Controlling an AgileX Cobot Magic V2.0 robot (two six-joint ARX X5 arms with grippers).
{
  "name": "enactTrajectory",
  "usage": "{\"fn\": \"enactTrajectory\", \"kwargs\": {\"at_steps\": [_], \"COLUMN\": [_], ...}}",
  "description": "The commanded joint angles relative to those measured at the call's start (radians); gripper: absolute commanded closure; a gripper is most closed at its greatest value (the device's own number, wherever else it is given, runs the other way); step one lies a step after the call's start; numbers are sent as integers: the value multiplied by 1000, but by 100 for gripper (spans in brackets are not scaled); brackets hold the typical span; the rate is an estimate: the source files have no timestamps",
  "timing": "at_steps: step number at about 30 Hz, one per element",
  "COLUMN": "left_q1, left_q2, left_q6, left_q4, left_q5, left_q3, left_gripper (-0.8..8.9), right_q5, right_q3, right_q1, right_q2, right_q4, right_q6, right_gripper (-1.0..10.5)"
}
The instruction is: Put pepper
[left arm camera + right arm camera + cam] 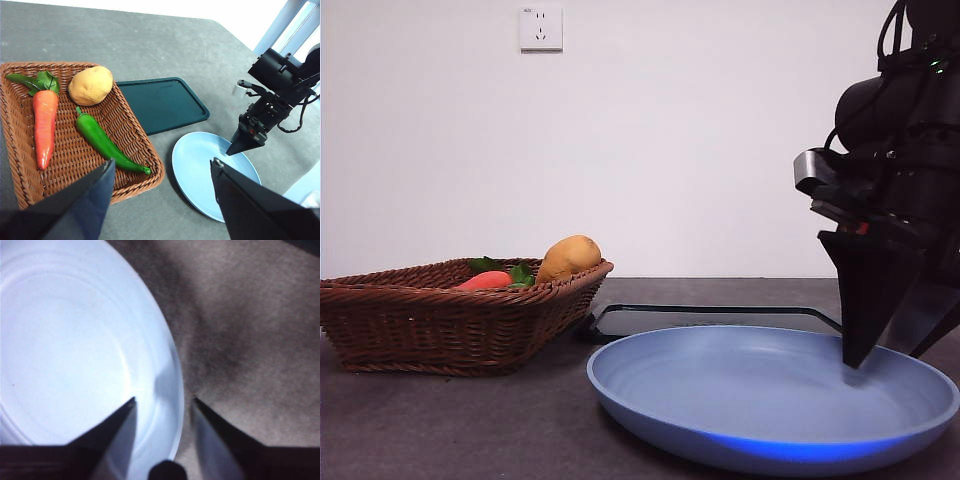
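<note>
The glossy green pepper [102,142] lies in the wicker basket [135,130], between the carrot and the basket's wall nearest the plate. In the front view the basket's rim hides it. My left gripper [161,164] hangs open and empty, high above the basket's edge and the table. It does not show in the front view. My right gripper [164,400] is open, and its jaws straddle the rim of the blue plate [65,340]. The right gripper [885,355] reaches down over the right side of the blue plate [770,440].
An orange carrot [44,125] with green leaves and a tan potato [90,85] share the basket. A dark green tray [160,102] lies flat behind the blue plate [200,160]. The basket [450,320] stands at the front view's left, with the potato [568,256] on top.
</note>
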Motion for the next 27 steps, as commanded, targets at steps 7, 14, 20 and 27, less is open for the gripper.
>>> {"fn": "enactTrajectory", "kwargs": {"at_steps": [7,14,20,27], "left_q1": [-2,-19,-99,-249], "left_q2": [3,58,196,435], "left_q6": [0,-46,-80,-113], "left_q4": [11,-14,-36,-42], "left_q5": [-3,-32,-177,-383], "left_q3": [16,43,126,255], "left_gripper": [476,476,477,477], "right_q5": [2,0,5,8], "right_q3": [16,16,25,30], "right_q1": [3,3,0,-6], "right_q2": [22,-52,-209,-411], "right_q4": [6,-7,-41,-66], "right_q6": [-4,4,22,57], "right_gripper": [944,944,944,944]}}
